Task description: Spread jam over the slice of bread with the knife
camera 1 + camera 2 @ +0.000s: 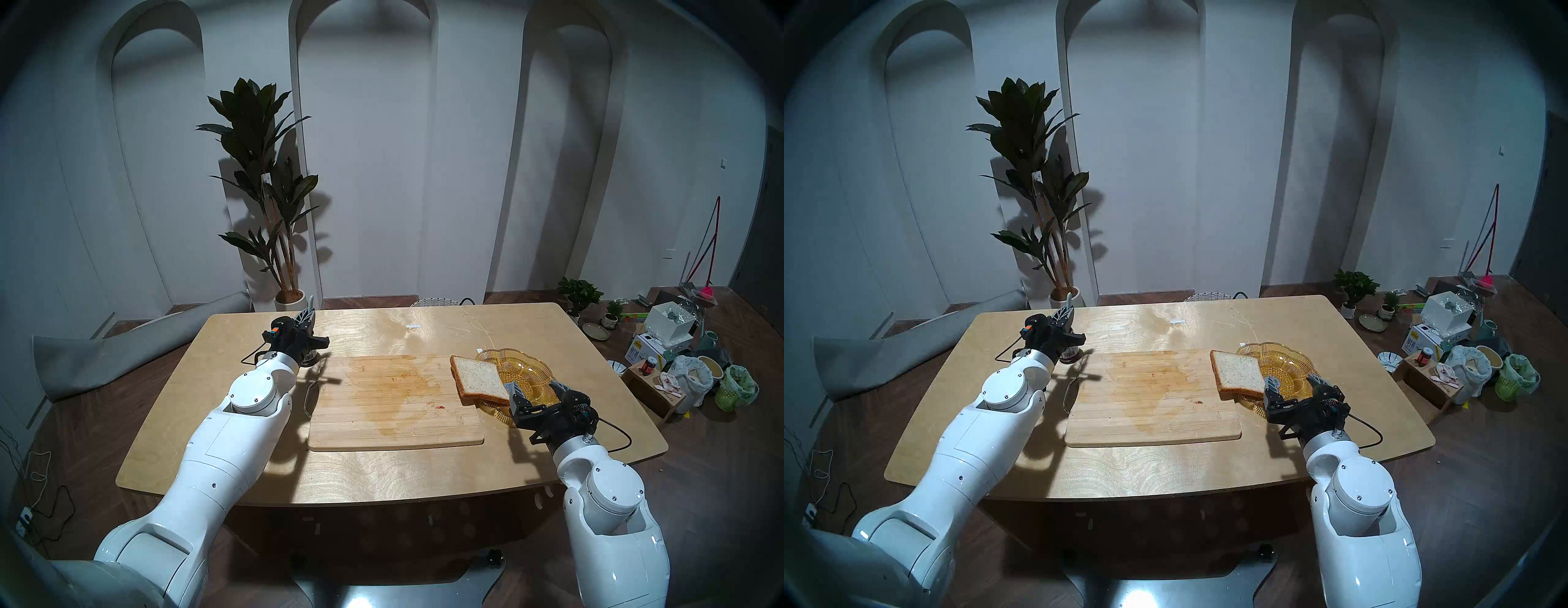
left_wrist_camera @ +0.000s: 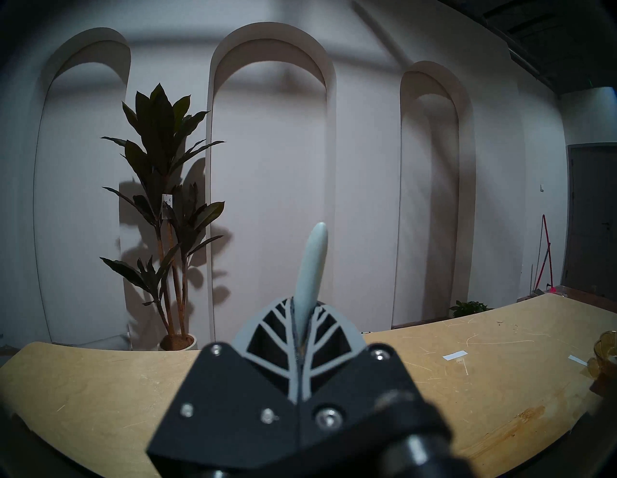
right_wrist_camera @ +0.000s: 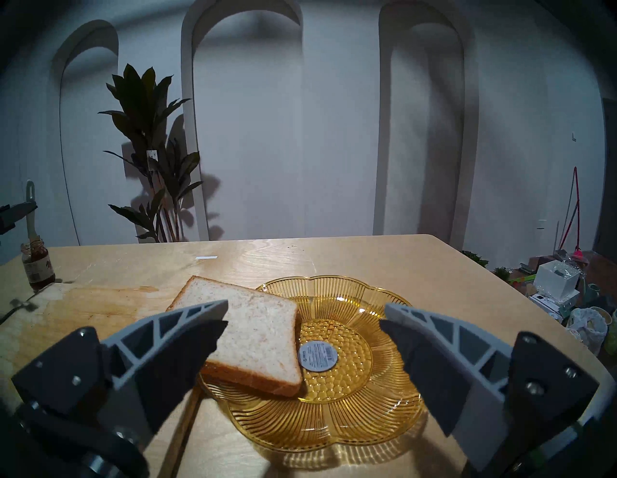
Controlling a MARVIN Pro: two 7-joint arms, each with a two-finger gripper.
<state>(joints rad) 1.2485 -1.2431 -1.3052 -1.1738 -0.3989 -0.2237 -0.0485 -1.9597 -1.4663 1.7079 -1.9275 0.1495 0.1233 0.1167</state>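
My left gripper [image 1: 306, 319] is shut on the knife [image 1: 310, 302] at the table's far left. Its pale grey-blue handle [image 2: 314, 263] points up between the fingers. The blade reaches down into the open jam jar [image 3: 37, 267], which stands right under the gripper, and is hidden there. The jar [image 1: 1070, 353] shows dark reddish jam and a paper label. The slice of bread [image 1: 479, 379] leans on the left rim of the amber glass dish [image 1: 532, 367] and overhangs the cutting board. My right gripper [image 3: 305, 317] is open just in front of the dish, holding nothing.
A stained wooden cutting board [image 1: 394, 403] lies mid-table with a small red smear [image 1: 441, 406] near its right side. A thin metal loop [image 1: 309, 395] lies at the board's left edge. White tape strips [image 1: 412, 326] lie farther back. Clutter [image 1: 679, 365] stands on the floor to the right.
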